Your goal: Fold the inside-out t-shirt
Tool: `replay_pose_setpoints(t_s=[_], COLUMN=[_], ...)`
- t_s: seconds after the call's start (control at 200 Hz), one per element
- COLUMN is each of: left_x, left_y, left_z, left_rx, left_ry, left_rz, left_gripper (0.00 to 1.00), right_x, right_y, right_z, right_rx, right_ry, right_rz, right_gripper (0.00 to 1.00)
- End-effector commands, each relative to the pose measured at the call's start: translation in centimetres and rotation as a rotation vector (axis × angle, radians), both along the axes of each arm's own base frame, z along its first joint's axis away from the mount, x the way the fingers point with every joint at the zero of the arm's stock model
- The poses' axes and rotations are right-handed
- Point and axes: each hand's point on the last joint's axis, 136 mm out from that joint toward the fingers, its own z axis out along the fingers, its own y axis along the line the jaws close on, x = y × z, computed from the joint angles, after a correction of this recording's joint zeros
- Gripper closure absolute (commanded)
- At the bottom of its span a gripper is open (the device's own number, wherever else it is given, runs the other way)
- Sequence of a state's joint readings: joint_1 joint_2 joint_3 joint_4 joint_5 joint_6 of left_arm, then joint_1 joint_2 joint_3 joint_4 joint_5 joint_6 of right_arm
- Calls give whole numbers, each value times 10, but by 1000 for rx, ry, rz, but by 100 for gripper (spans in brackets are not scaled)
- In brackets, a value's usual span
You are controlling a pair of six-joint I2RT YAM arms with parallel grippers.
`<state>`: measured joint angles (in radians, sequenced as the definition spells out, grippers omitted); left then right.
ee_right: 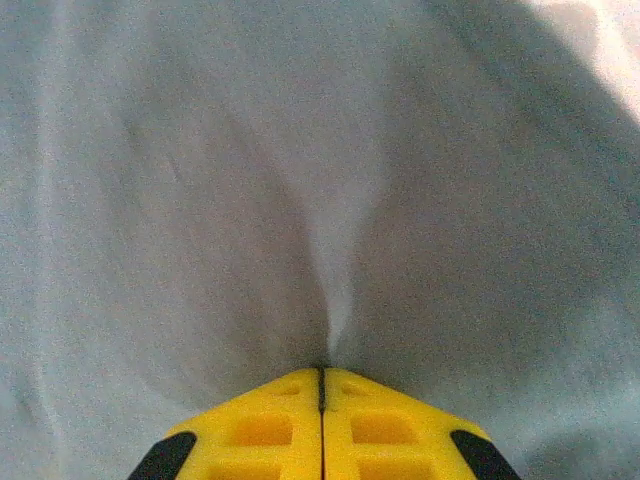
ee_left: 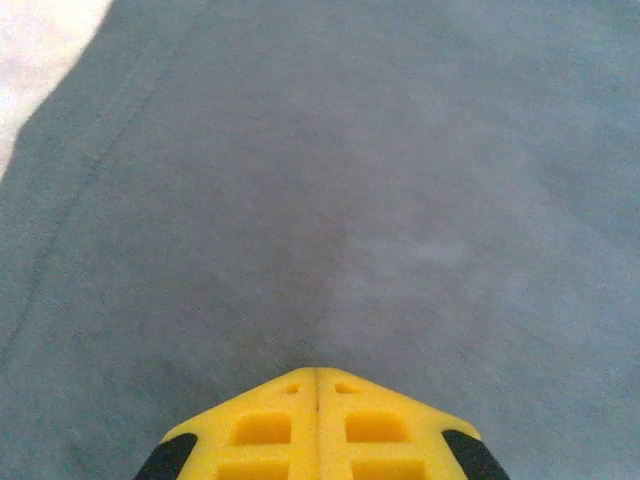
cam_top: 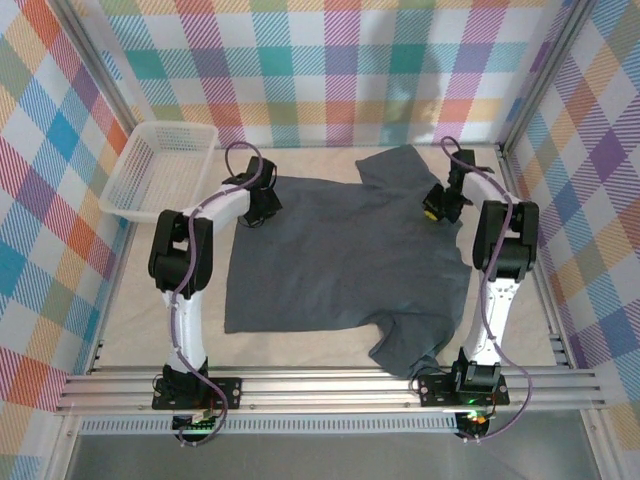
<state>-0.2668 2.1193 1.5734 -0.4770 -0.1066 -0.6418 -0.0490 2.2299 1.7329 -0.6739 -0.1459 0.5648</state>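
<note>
Left end effector (ee_left: 318, 373) and right end effector (ee_right: 322, 372) are both closed at the far side of the t-shirt (cam_top: 345, 260).
I see the right one pinching a pucker of cloth. The left one's tips meet flat cloth, and I cannot tell whether it caught any. The t-shirt lies spread on the worktop (cam_top: 140, 320). If I lift now, a weak left bite could slip, so one side drops and the fold skews.
</note>
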Motion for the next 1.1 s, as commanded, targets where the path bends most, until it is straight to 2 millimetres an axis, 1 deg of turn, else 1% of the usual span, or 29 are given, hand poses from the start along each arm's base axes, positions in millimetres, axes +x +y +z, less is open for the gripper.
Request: replay_pose_setpoints(t_s=[0.0,0.095,0.155,0.22,0.265,0.32,0.35,0.38,0.45,0.52,0.555,0.57,0.58,0.595,0.605,0.635,0.64,0.66,0.665,0.71,0.73,0.745,0.77,0.78,0.8,0.86,0.97,1.03,1.095], left_x=[3,10,21,35,45,57,63,68,77,74,69,66,64,59,55,43,41,33,31,10,-1,-9,-23,-29,-40,-74,-129,-153,-173], left_y=[24,35,37,39,40,44,46,47,46,41,37,35,34,34,33,32,32,31,31,28,27,27,24,23,22,20,25,30,36], left_z=[-10,-27,-36,-40,-37,-25,-17,-6,26,65,84,89,99,106,110,125,127,136,138,153,155,158,161,162,163,162,152,140,127], left_rx=[29,36,29,28,19,9,4,-6,-29,-57,-83,-91,-100,-105,-107,-111,-110,-110,-110,-109,-107,-106,-106,-105,-103,-93,-78,-82,-76], left_ry=[17,29,21,-11,-39,-84,-110,-136,-204,-267,-300,-307,-325,-335,-340,-361,-363,-376,-379,-399,-397,-399,-395,-395,-389,-375,-353,-331,-307], left_rz=[135,195,210,219,226,243,248,249,224,183,159,150,144,136,133,120,117,108,106,83,71,65,48,43,35,12,-12,-21,-29], left_gripper=[100,100,100,100,100,100,100,96,85,78,75,73,72,71,70,67,67,65,65,61,60,59,58,57,56,54,49,47,46], right_x=[10,28,42,60,74,90,100,107,115,108,99,95,93,87,84,71,70,61,59,35,20,15,-6,-8,-22,-65,-142,-169,-187], right_y=[3,-1,-4,-5,-5,-5,-4,-3,-1,0,0,0,0,0,0,-3,-3,-5,-5,-9,-12,-14,-20,-22,-27,-47,-86,-94,-96], right_z=[-16,-25,-32,-33,-31,-26,-17,-8,27,68,84,93,100,106,116,127,133,138,144,161,167,174,175,175,178,168,124,100,79], right_rx=[-39,-70,-78,-81,-81,-76,-69,-52,-40,-47,-56,-62,-65,-70,-76,-92,-96,-105,-108,-131,-142,-147,-165,-168,-182,-204,-200,-184,-183], right_ry=[61,63,56,48,34,0,-35,-64,-136,-175,-186,-194,-205,-207,-223,-230,-242,-248,-260,-285,-295,-310,-305,-306,-315,-292,-169,-119,-74], right_rz=[1,-13,-21,-17,-11,-3,2,3,7,25,43,54,57,63,66,71,72,76,75,71,60,55,30,25,5,-72,-207,-222,-202], right_gripper=[90,89,90,91,91,91,91,91,91,90,88,88,87,86,86,83,83,81,81,76,73,71,67,66,65,63,63,59,55])
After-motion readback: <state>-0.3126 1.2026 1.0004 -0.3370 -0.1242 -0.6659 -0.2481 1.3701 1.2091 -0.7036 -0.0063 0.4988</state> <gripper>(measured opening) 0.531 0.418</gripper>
